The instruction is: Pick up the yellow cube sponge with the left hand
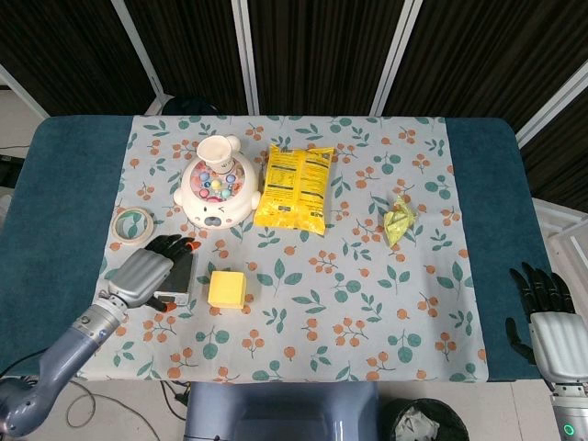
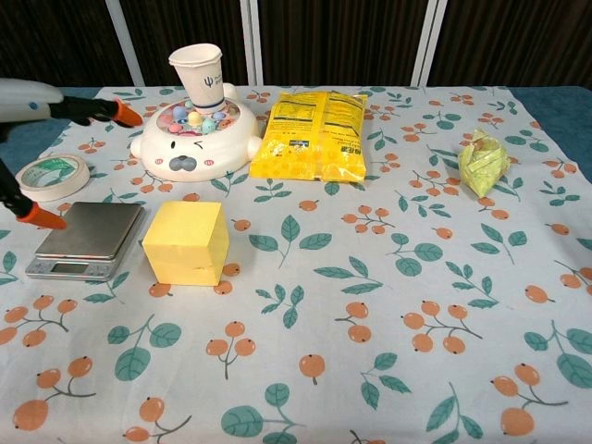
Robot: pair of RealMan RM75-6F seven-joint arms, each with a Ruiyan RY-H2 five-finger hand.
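The yellow cube sponge [image 1: 228,288] sits on the floral cloth of the table [image 1: 55,184], toward seven o'clock from the middle, just right of a small digital scale [image 2: 88,239]. The left hand [image 1: 147,274] hovers over that scale with its fingers [image 2: 118,113] spread and nothing in them, close beside the sponge but not touching it. At twelve o'clock from the sponge stands a white animal-faced toy tray [image 1: 214,188] holding coloured pegs, with a paper cup [image 2: 203,76] standing upright on its far side; what the cup holds I cannot tell. A yellow snack bag [image 1: 295,188] lies just right of it. The right hand [image 1: 548,322] rests off the table's four o'clock corner, fingers apart, empty.
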